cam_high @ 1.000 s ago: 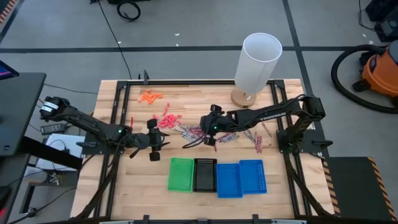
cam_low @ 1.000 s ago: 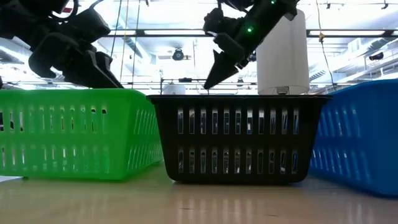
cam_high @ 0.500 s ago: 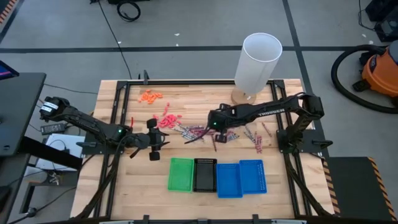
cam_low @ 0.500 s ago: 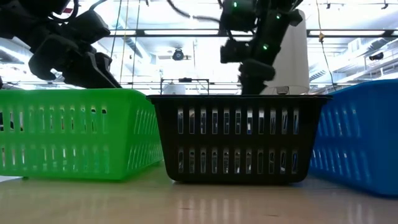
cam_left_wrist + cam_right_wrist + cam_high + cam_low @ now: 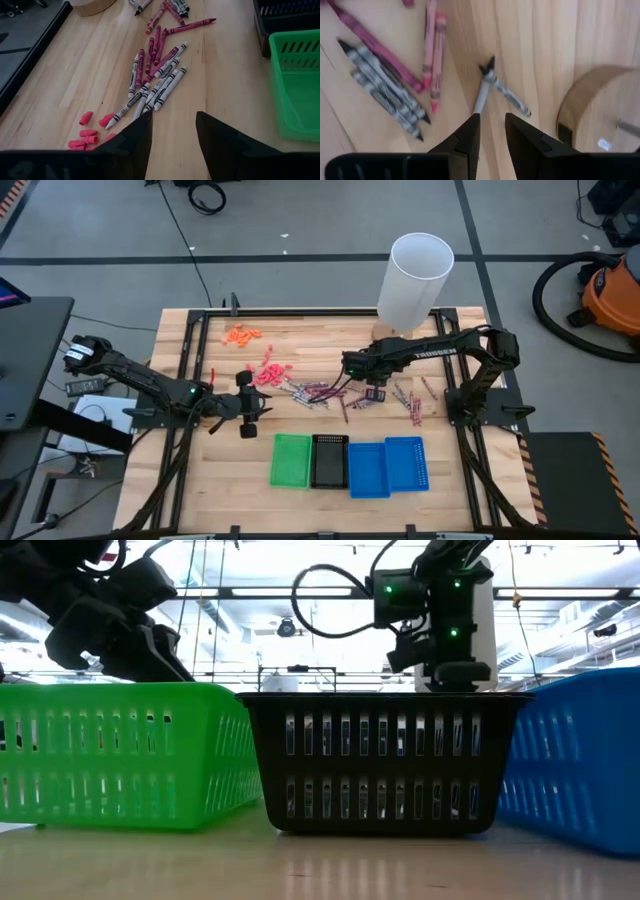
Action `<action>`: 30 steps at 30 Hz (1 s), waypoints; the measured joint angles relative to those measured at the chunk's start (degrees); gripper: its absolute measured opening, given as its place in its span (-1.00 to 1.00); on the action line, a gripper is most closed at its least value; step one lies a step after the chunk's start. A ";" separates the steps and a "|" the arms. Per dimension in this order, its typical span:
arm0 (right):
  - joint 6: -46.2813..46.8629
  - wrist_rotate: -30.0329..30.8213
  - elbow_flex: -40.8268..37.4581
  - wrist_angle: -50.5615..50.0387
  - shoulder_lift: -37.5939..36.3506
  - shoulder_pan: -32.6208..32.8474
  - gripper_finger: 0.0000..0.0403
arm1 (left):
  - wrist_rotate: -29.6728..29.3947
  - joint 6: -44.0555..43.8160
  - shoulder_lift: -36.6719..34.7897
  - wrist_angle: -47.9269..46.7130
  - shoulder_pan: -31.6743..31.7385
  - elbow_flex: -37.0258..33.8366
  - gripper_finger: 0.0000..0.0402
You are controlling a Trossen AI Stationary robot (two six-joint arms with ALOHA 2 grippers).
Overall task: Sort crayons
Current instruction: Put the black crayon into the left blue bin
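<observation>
Found the crayons (image 5: 322, 392) strewn loose over the middle of the table (image 5: 220, 480), grey, maroon and pinkish-red mixed, apart from the green tray (image 5: 291, 460), black tray (image 5: 329, 461) and two blue trays (image 5: 368, 470) lined along the front edge; judged the sorting barely begun, with nearly all left to do. Saw the right gripper (image 5: 491, 117) hanging over two grey crayons (image 5: 490, 85) near the round wooden base (image 5: 600, 110) toward the back edge, fingers a little apart and empty, and the left gripper (image 5: 172, 112) waiting nearer the left edge, part open, holding nothing. Could not make out whether anything lay inside the trays, nor count the crayons hidden under the right arm.
</observation>
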 joint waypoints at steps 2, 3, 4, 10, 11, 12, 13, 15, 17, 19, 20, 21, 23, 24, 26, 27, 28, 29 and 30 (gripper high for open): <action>0.44 0.71 0.00 -1.82 0.00 -0.28 -0.50 | 0.00 -0.01 0.00 -0.51 0.00 0.00 -0.19; 0.54 1.29 0.00 -2.89 0.00 -0.40 -0.50 | 0.00 -0.03 0.00 -0.73 0.00 0.00 -0.19; 0.56 1.65 0.00 -3.84 0.00 -0.54 -0.50 | 0.00 -0.07 0.00 -0.87 0.00 0.00 -0.19; 0.53 3.09 -0.06 -7.13 -0.26 -1.11 -0.50 | 0.02 -0.31 0.00 -1.01 0.00 0.00 -0.19; 0.42 3.09 -0.38 -6.93 -0.54 -1.28 -0.50 | 0.00 -0.31 0.00 -1.01 0.00 0.00 -0.19; 0.22 3.09 -1.04 -6.65 -1.01 -1.46 -0.50 | 0.00 -0.40 0.00 -1.03 0.00 0.00 -0.19; 0.02 3.09 -1.88 -6.54 -1.54 -1.62 -0.50 | 0.01 -0.61 0.00 -1.07 0.00 0.00 -0.19; -0.24 3.09 -4.02 -5.07 -3.22 -2.07 -0.50 | 0.02 -0.77 0.00 -1.23 0.00 0.00 -0.19; -0.36 3.07 -6.13 -3.06 -5.20 -2.58 -0.50 | 0.02 -0.79 0.00 -1.27 0.00 0.00 -0.19; -1.17 2.89 -8.10 -1.11 -6.95 -2.99 -0.50 | 0.02 -0.79 0.00 -1.25 0.00 0.00 -0.19; -1.69 2.52 -9.01 0.05 -7.77 -3.21 -0.50 | 0.02 -0.79 0.00 -1.24 0.00 0.00 -0.19; -2.33 2.17 -9.69 0.98 -8.50 -3.32 -0.50 | 0.02 -0.78 0.00 -1.19 0.00 0.02 -0.19; -3.69 0.90 -11.05 2.78 -9.76 -3.79 -0.50 | 0.02 -0.76 0.00 -1.12 0.00 0.02 -0.19; -4.43 0.36 -11.66 3.50 -10.13 -4.06 -0.50 | 0.02 -0.76 0.00 -1.12 0.00 0.02 -0.19; -5.81 -0.79 -12.37 4.25 -10.48 -4.83 -0.50 | 0.02 -0.76 0.00 -1.05 0.00 0.02 -0.19; -6.27 -1.20 -12.44 4.46 -10.46 -5.31 -0.50 | 0.02 -0.63 0.00 -0.98 0.00 0.02 -0.19; -6.65 -1.70 -12.44 4.56 -10.42 -5.87 -0.50 | 0.02 -0.31 0.00 -0.90 0.00 0.02 -0.19; -7.08 -2.21 -12.44 4.67 -10.36 -6.45 -0.50 | 0.02 -0.18 -0.02 -0.90 0.00 0.02 -0.19; -7.60 -2.76 -12.43 4.93 -10.11 -6.97 -0.50 | 0.02 -0.15 -0.02 -0.90 0.00 0.02 -0.19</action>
